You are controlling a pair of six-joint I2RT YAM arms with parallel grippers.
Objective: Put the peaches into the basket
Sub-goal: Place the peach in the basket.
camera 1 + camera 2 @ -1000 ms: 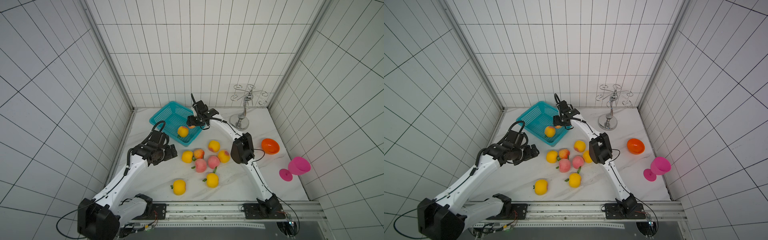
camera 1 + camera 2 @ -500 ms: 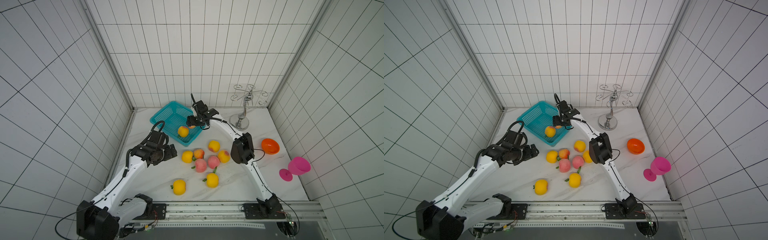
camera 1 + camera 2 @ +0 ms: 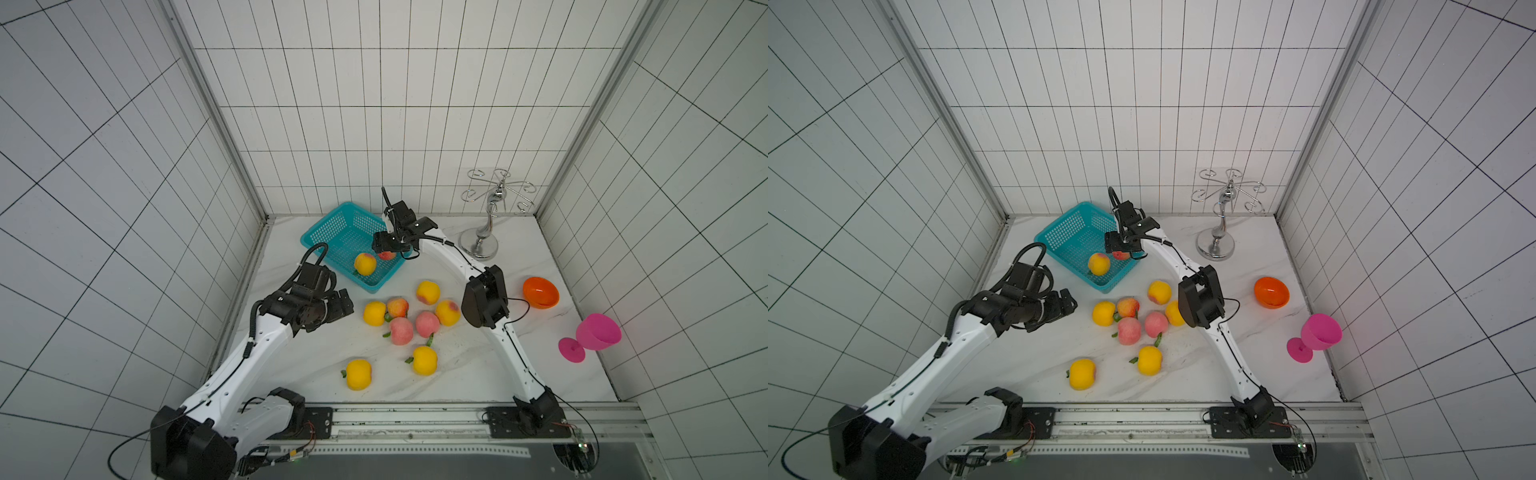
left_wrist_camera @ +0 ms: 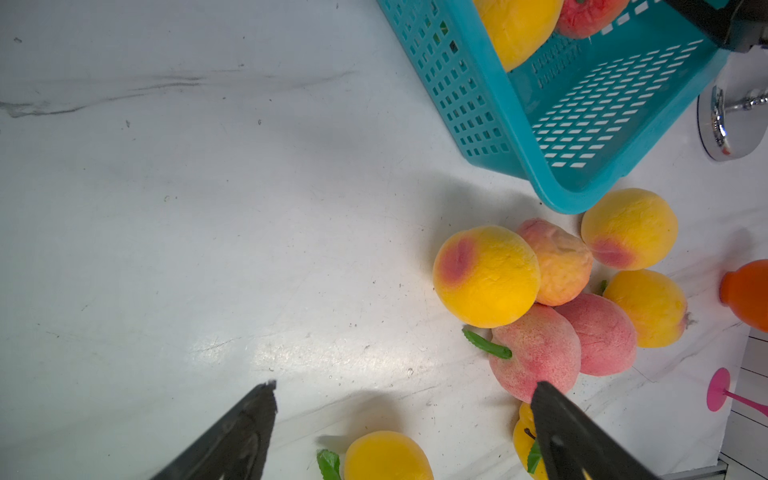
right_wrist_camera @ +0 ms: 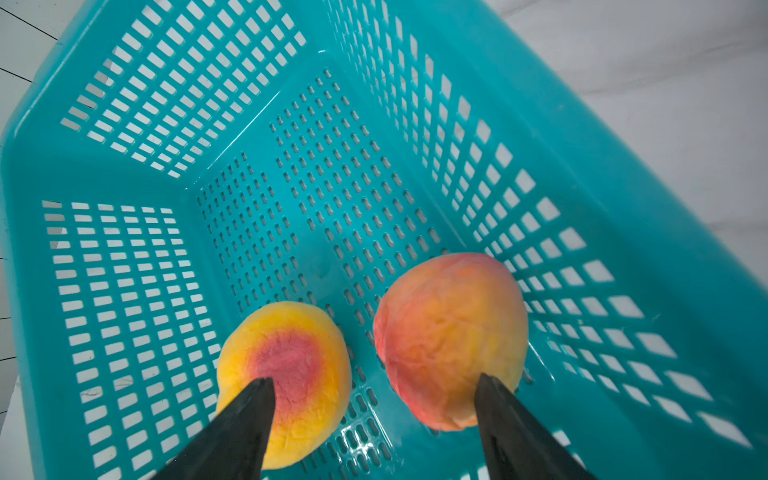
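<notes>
The left pincer [image 3: 343, 305] hangs over the table [image 3: 291, 357] just left of the loose fruit, about where it was a second ago. Its jaws are wide apart with nothing between them, as the left wrist view confirms.

The change is further right, over the teal basket [image 3: 345, 232]. The right pincer [image 5: 374, 380], already well open a second ago, has spread its jaws a little wider. The pink-orange peach [image 5: 449, 332] now lies on the basket floor beside the yellow peach [image 5: 307, 332], which has not shifted. One fingertip overlaps the pink-orange fruit in the right wrist view, but nothing sits between the jaws, so I judge it let go.

That makes two peaches in the basket. Eight remain on the table: a cluster of six [image 3: 401, 330] and two lone yellow peaches [image 3: 358, 374] in front of it. Next, probably, the right arm lifts clear while the left takes the nearest one.
</notes>
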